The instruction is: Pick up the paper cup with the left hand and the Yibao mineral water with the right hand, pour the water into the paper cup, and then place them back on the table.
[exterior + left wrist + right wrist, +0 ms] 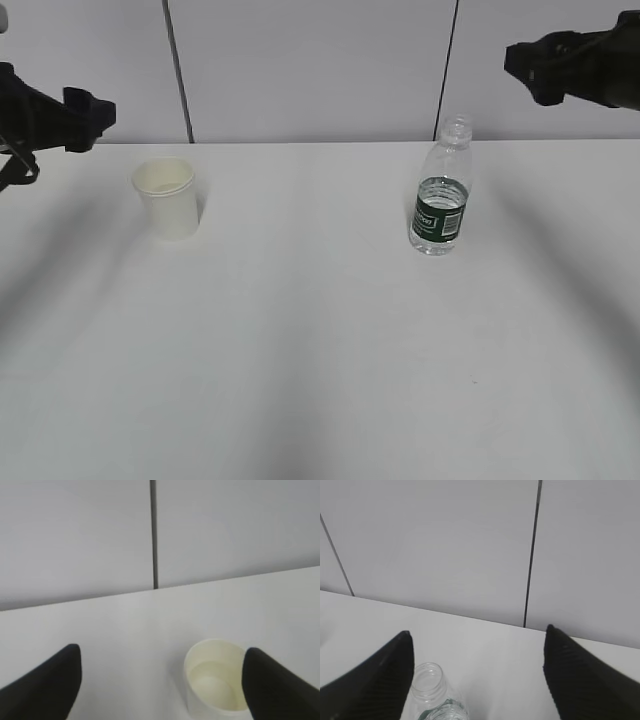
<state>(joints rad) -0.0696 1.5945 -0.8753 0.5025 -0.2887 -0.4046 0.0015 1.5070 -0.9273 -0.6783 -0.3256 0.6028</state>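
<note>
1. Exterior view: paper cup (168, 197) stands upright on the white desk (320, 350), left of centre; Yibao mineral water (441, 190) upright right of centre, no cap, water only in the lower part around the green label. Cup and bottle well apart, probably so each arm gets its own side. Left hand (88, 118) at the left edge, above and left of the cup, not touching; right hand (530, 68) at upper right, above and right of the bottle, not touching. Cup and bottle already put back, nothing held now. Grey panelled wall (310, 70) behind, nothing else on the desk, nothing blocking either arm
2. Left wrist view: two black fingers (45, 687) spread wide in the lower corners, holding nothing. Cup (214, 682) at lower right of frame, just beside the right-hand finger rather than centred in the gap, so I'd say the arm is drawing away from it. Cup inside looks pale, can't tell if any liquid
3. Right wrist view: fingers (372, 680) spread wide, empty. Bottle neck (427, 680) at lower left, just beside the left-hand finger, off centre, below the tips; the hand is drawing away from it
</note>
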